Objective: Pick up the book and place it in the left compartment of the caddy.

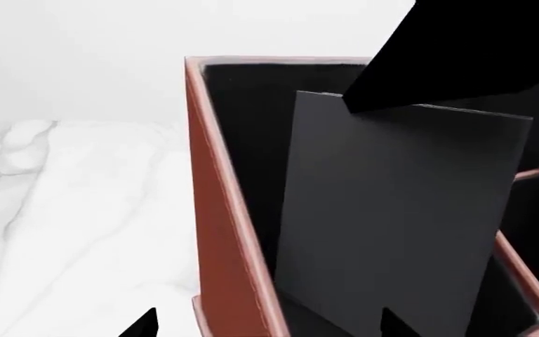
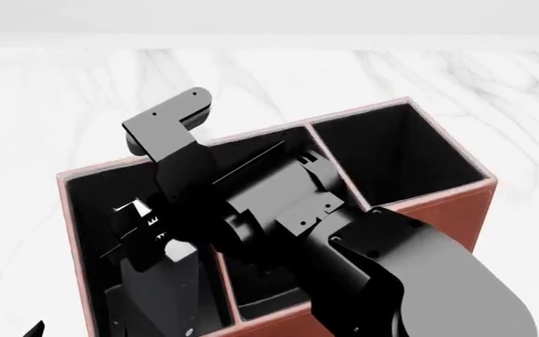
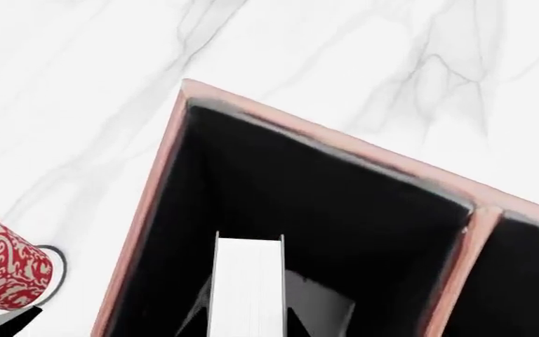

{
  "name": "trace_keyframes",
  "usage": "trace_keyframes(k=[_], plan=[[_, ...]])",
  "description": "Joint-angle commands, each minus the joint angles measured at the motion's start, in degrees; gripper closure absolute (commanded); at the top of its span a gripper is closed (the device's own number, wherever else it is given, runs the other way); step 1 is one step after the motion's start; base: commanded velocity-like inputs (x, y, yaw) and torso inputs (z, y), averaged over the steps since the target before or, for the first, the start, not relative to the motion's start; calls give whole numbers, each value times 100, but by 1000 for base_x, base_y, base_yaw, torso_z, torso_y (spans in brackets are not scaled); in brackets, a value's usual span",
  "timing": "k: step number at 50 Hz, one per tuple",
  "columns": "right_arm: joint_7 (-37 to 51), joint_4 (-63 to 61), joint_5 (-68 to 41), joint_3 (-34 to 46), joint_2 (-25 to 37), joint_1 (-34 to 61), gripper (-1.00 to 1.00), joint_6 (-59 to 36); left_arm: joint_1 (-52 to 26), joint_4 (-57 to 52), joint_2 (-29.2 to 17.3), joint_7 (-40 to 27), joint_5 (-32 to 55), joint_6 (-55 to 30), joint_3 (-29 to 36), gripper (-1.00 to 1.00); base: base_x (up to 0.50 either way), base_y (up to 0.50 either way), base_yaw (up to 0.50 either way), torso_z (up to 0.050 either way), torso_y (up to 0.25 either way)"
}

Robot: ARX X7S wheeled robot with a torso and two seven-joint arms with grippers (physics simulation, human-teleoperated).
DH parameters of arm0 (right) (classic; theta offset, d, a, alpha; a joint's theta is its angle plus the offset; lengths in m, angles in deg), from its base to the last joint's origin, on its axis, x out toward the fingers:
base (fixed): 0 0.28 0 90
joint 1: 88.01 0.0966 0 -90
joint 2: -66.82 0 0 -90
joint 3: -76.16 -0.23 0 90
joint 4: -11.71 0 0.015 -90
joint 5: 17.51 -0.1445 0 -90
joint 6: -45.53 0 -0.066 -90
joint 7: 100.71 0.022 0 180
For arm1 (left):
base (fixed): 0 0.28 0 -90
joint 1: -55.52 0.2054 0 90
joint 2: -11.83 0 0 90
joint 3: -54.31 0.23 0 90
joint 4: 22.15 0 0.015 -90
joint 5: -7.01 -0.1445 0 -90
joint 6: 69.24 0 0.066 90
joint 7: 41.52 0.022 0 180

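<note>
The reddish-brown caddy [image 2: 471,210] stands on the marble. The black-covered book [image 1: 396,210] stands upright inside its long left compartment [image 2: 87,203], leaning a little off the outer wall. Its white page edges [image 3: 246,288] face my right wrist camera, and it shows dark in the head view [image 2: 162,288]. My right gripper [image 3: 246,319] reaches down into that compartment and is shut on the book's top edge, with a finger on each cover. My left gripper [image 1: 269,326] is open and empty, with its tips on either side of the caddy's outer wall [image 1: 227,232].
A red-and-white patterned mug [image 3: 8,267] stands on the marble just outside the caddy's left wall. The taller square section [image 2: 401,147] is at the far right, and the crossbar section [image 2: 269,295] lies under my right arm. White marble [image 2: 54,91] surrounds the caddy.
</note>
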Motion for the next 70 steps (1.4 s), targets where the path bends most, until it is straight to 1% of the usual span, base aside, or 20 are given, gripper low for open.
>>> trace_keyframes(k=[1,15,27,35,36,45,66,70], plan=[[-84,-6,190,-215,-3,-16,100,13,8,-9,-15,-11,21,8,12,-100,0,0,0,0,0],[-96,11,269,-218,-3,-102,100,38,-8,-17,-30,-26,40,-6,27,-100,0,0,0,0,1],[-110,-100,709,-238,-3,-266,100,82,-22,1,-38,-30,55,1,44,-100,0,0,0,1,1],[-124,-43,548,-244,-3,-260,100,58,-18,11,-42,-34,54,17,62,-100,0,0,0,0,1],[-92,-10,442,-252,-3,-258,-100,-3,-16,13,-43,-34,47,24,67,-100,0,0,0,0,0],[-23,14,502,-235,-3,-269,-100,131,-21,17,-52,-40,57,24,75,-100,0,0,0,0,0],[-139,-20,488,-238,-3,-166,-100,74,-21,11,-73,-54,73,42,105,-100,0,0,0,0,0],[-182,97,259,-244,-3,89,-100,-13,-27,15,-78,-58,83,39,104,-100,0,0,0,0,0]])
